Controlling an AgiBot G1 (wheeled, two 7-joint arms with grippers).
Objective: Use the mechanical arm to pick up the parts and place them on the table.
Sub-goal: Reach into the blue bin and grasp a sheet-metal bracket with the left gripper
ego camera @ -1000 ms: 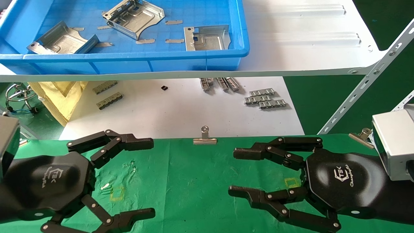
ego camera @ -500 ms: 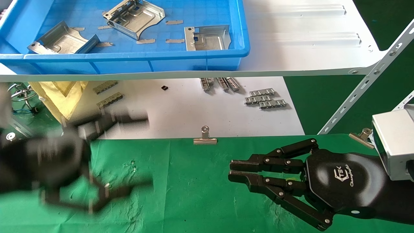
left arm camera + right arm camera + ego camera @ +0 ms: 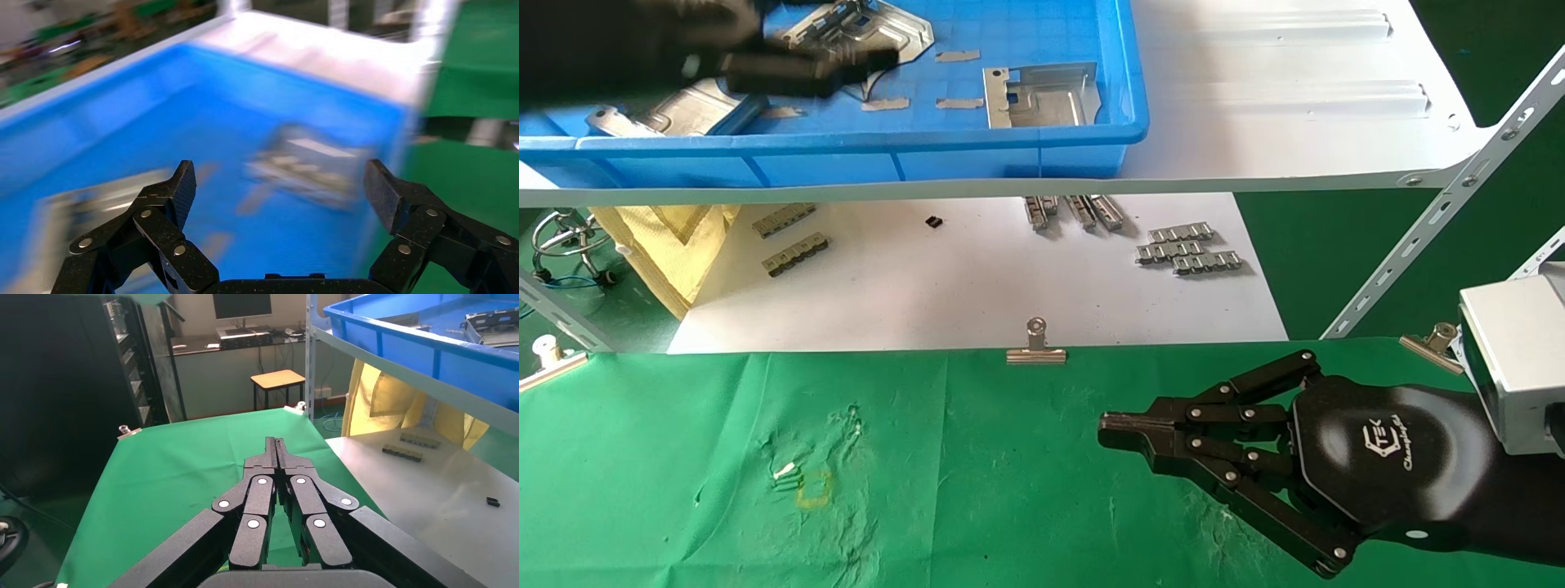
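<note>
Right gripper (image 3: 1106,427): parked well above the green cloth, fingers pressed together, nothing between them. Glossy black hexagonal body, jointed linkage fingers.
Table (image 3: 977,490): wrinkled green cloth, one faint yellow square mark; no part on it. Binder clip (image 3: 1036,347) at its far edge.
Lower board: white, beyond the cloth; small grey ridged strips (image 3: 1189,249) lie loose on it, not the target.
Tray (image 3: 862,143): blue plastic, on the shelf above, farthest back.
Parts: three silvery stamped brackets in the tray, bent-up flanges, embossed channels. One sits clear at the tray's right (image 3: 1042,96); one at left (image 3: 695,102); one at the back (image 3: 895,37), half hidden by the arm.
Left gripper (image 3: 278,187): over the tray, blurred in the head view; wrist view shows the fingers spread wide, empty.
Step (judged): reach toward a first part, nothing grasped.
Next move (judged): settle over one bracket, line the fingers across a flange, descend and close. Thin smooth metal may slip.
</note>
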